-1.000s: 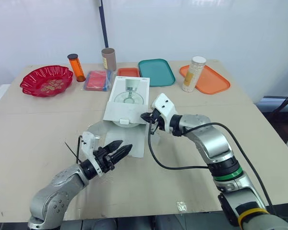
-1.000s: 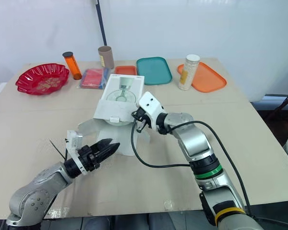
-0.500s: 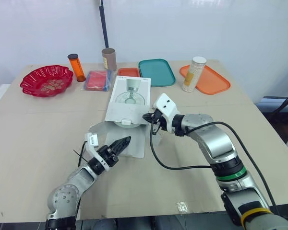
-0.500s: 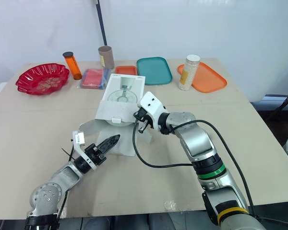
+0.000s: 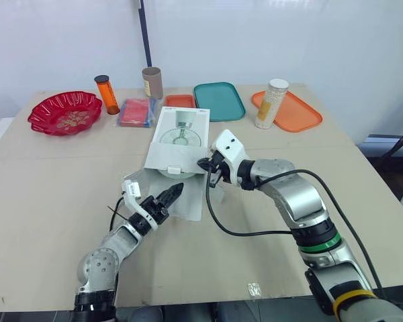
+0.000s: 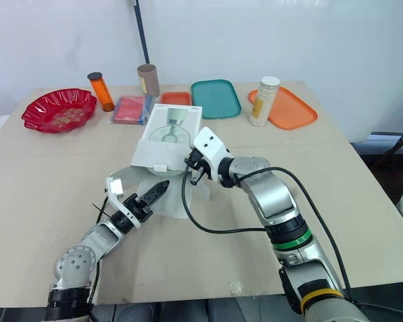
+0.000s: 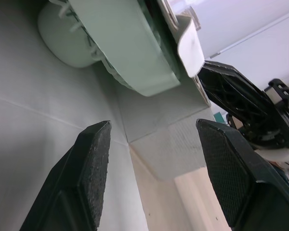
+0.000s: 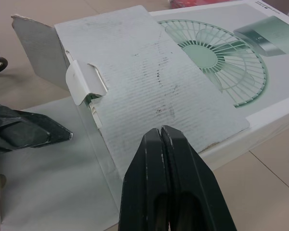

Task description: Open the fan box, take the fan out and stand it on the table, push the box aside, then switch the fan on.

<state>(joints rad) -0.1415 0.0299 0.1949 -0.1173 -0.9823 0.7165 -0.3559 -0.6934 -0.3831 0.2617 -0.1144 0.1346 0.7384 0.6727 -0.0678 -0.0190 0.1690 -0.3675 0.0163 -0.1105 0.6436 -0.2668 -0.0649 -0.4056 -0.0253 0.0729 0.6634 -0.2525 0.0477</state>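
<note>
The white fan box [image 5: 179,139] lies mid-table, its printed lid raised at the front. The front flaps [image 5: 191,201] are spread flat on the table. Under the lid the pale green fan [image 7: 120,53] sits inside the box. My left gripper [image 5: 175,191] is open and low at the box mouth, its fingers [image 7: 94,163] over the spread flap just short of the fan. My right gripper [image 5: 207,166] is shut at the lid's right front corner. Its fingertips [image 8: 162,137] rest against the lid's corrugated inner flap [image 8: 149,91], and nothing shows between them.
Along the far edge stand a red bowl [image 5: 65,113], an orange bottle [image 5: 107,94], a brown tube [image 5: 152,82], a red packet [image 5: 136,112], a small orange tray [image 5: 180,101], a teal tray [image 5: 219,100] and an orange tray [image 5: 292,113] with a jar [image 5: 271,103]. A black cable [image 5: 221,228] loops from my right wrist.
My left arm has reached forward and its gripper has moved from in front of the flaps to the box mouth. The right gripper has stayed at the lid corner.
</note>
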